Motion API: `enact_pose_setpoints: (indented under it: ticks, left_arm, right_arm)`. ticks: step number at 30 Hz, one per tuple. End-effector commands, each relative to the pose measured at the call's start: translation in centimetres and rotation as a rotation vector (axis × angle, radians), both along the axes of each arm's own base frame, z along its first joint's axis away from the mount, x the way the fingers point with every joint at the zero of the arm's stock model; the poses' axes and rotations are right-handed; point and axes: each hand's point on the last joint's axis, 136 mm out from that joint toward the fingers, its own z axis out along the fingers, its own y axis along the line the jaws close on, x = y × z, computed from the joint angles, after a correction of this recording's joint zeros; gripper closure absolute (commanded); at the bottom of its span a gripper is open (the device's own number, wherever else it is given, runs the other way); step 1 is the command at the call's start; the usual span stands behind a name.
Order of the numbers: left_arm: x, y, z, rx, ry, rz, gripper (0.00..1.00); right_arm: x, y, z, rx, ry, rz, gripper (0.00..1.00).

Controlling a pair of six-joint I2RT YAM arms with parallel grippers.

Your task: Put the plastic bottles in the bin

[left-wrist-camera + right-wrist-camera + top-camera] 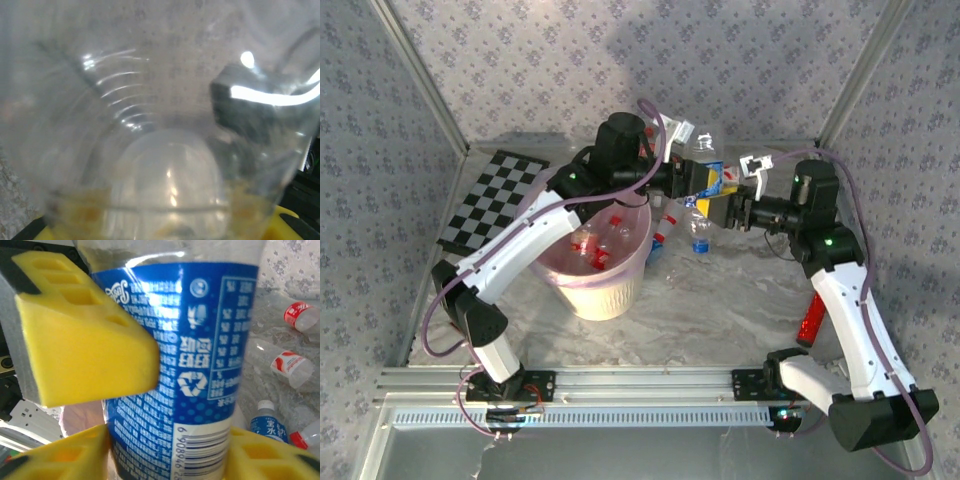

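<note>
Bin (605, 298) stands left of bench centre, some bottles (595, 240) inside it. Blue bottle (708, 160) hangs upside down near the far edge, just right of the bin. The left tool (698, 180) looks closed on it, while the right tool (167, 460) flanks its label, and I cannot tell if it grips. This looks like a handover: next the right tool must let go and the left carry the bottle over the rim.

From above, we get bright, even light, with soft shadows on the back wall (650, 45) and the desk (720, 300). Our left wrist view is a milky blur through the blue-labelled bottle (170, 165), streaked with white glare. At the right wrist the blue-labelled bottle (190, 340) shows sharp print, while the far bottles (287, 367) go soft.
</note>
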Motion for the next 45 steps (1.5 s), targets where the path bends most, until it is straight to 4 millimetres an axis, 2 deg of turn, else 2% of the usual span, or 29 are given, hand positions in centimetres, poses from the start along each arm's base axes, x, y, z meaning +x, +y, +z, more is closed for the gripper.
enact_pose_setpoints:
  ticks: [1, 5, 10, 13, 18, 19, 21, 26, 35, 45]
  left_arm:
    - [-0.2, 0.9, 2.7, -0.016, -0.073, 0.012, 0.68]
    - [0.5, 3.3, 4.9, 0.005, -0.143, 0.070, 0.70]
    - [0.9, 8.5, 7.2, 0.074, -0.218, 0.184, 0.75]
    - [0.6, 12.3, 7.6, 0.156, -0.240, 0.271, 0.79]
    - [-0.1, 18.2, 6.1, 0.325, -0.271, 0.435, 0.96]
    - [-0.1, 19.3, 5.5, 0.357, -0.271, 0.469, 1.00]
    - [-0.1, 20.9, 4.0, 0.417, -0.266, 0.514, 1.00]
    - [0.4, 23.6, -1.5, 0.663, -0.199, 0.570, 1.00]
    - [0.0, 22.9, -10.6, 0.840, -0.024, 0.464, 1.00]
    - [-0.6, 21.9, -18.3, 0.887, 0.087, 0.385, 1.00]
  right_arm:
    - [0.1, -0.7, 1.3, -0.066, -0.079, -0.053, 0.26]
    - [0.4, -2.5, 0.1, -0.146, -0.075, -0.156, 0.15]
    - [0.8, -4.4, -1.6, -0.200, -0.062, -0.251, 0.14]
    - [1.5, -5.2, -3.9, -0.221, -0.024, -0.287, 0.15]
    - [2.6, -5.6, -6.5, -0.234, 0.041, -0.296, 0.15]
    - [2.9, -5.7, -6.9, -0.241, 0.051, -0.300, 0.15]
    - [3.3, -6.1, -7.6, -0.254, 0.069, -0.310, 0.15]
    - [4.6, -7.7, -9.7, -0.301, 0.138, -0.375, 0.16]
    - [5.3, -9.2, -11.9, -0.342, 0.200, -0.447, 0.16]
    - [6.0, -9.7, -11.7, -0.330, 0.218, -0.484, 0.16]
